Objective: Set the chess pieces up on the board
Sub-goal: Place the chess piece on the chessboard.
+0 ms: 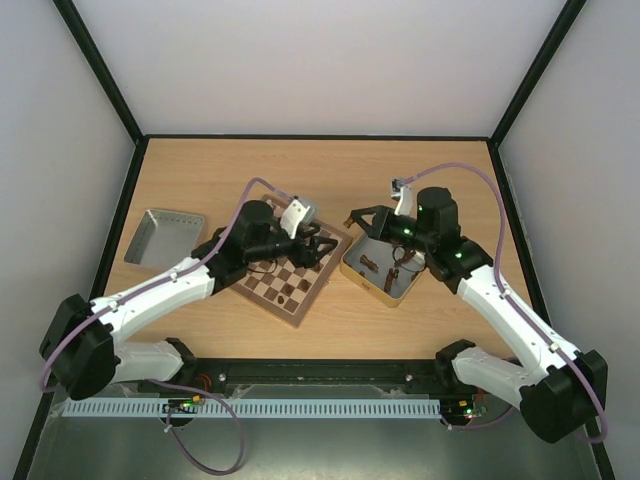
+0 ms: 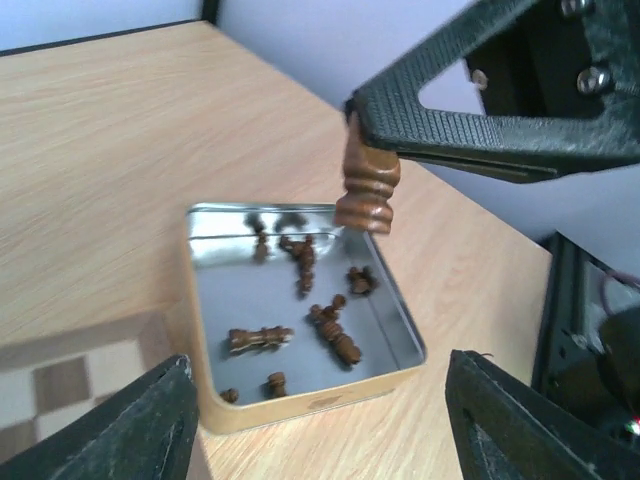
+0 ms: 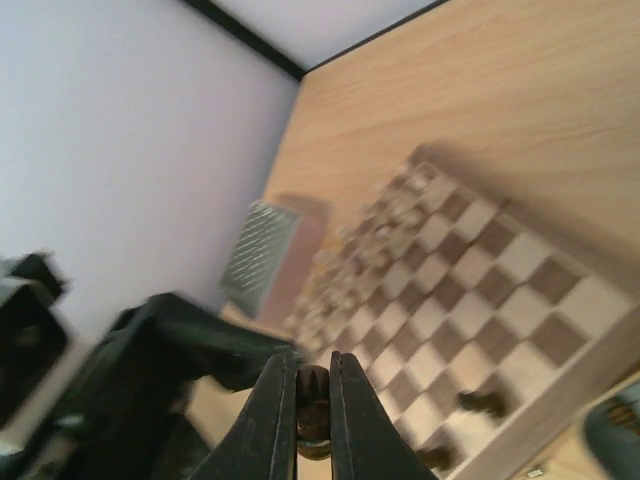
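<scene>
The right gripper [image 3: 313, 368] is clenched on a dark brown chess piece [image 3: 313, 398], pinched tight between its two fingers. In the left wrist view that piece hangs below those fingers, seen against the far corner of the metal tin [image 2: 290, 405]. The left gripper [image 1: 308, 246] is released over the board, its fingers [image 2: 130, 425] spread wide with nothing between them. Just ahead of the left jaws lies the tin, holding several loose dark pieces [image 2: 335, 335], most of them on their sides. Beyond the right jaws the board [image 3: 520, 260] spreads out. Two dark pieces [image 3: 480, 402] are on squares close to the rim nearest those jaws, and a blurred cluster of pale pieces [image 3: 375, 230] is toward the side farther from them. Past the board, farther still from the right jaws, the grey tray [image 3: 258, 255] rests on the table [image 1: 330, 170].
</scene>
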Tool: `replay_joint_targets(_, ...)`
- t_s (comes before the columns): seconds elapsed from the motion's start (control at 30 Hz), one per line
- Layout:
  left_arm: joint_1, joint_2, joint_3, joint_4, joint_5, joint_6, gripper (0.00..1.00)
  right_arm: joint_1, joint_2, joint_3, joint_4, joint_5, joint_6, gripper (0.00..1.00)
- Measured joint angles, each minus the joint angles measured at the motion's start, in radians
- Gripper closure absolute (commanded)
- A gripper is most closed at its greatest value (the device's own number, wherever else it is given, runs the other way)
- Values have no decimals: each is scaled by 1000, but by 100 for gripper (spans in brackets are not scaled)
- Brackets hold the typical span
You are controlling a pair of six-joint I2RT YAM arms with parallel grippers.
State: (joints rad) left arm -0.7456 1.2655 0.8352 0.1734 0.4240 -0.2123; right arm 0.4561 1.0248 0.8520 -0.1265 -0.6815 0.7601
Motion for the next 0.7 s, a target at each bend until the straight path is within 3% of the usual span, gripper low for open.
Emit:
replay_joint_targets(0.17, 38, -103, 0, -94, -194, -88, 25, 61, 38, -4, -3, 228, -131, 98)
replay_joint_targets(0.37, 158, -230, 0, -187, -395, -190, 23, 237, 109, -54, 14, 492, -264, 98)
replay_joint_targets(0.7, 241, -306, 0, -227, -493, -250, 22, 455, 159, -188, 72, 671, -358, 98)
